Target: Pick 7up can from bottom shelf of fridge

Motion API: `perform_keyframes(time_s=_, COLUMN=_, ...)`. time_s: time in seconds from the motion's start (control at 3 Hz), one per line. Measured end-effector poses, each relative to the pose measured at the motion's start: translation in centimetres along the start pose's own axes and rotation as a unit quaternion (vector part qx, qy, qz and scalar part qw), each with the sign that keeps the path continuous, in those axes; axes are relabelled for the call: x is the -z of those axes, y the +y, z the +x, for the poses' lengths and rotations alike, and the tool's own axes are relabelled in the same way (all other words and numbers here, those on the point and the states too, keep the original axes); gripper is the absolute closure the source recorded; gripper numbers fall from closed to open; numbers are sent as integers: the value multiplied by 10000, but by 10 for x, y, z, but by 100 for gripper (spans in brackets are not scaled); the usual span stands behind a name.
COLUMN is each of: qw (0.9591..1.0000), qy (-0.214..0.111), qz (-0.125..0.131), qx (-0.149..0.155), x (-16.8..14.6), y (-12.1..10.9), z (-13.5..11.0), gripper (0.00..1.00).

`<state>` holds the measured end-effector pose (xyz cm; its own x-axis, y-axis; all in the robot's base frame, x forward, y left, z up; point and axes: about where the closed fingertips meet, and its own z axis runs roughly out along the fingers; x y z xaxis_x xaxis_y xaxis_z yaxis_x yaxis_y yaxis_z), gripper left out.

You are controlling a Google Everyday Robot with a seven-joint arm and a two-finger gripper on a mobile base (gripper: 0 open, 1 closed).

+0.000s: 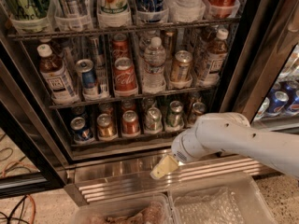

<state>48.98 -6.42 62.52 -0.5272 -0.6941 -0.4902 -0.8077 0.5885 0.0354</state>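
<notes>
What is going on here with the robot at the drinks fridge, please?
A robot arm is reaching toward the fridge. Its tool hangs low in front of the ribbed steel base, just below the bottom shelf. The 7up can, the pale silvery one, stands on that shelf in a row with five other cans, above the tool and apart from it. It has not yet been picked.

Shows moderate, warm light inside the fridge, with glare on the can tops and along the ribbed steel base. Leaves the door frame in shadow; catches the pale gripper, low before that base, brightly.
</notes>
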Motion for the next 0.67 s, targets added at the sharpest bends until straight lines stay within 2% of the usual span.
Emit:
perform_keyframes(time_s=0.33, qw=10000, qy=-38, qz=18, qx=40, x=1, y=-2, z=-5, gripper=0)
perform_keyframes(time_s=0.67, qw=9998, qy=-209, qz=-23, qx=-62, x=-8, y=-8, z=-9, gripper=0)
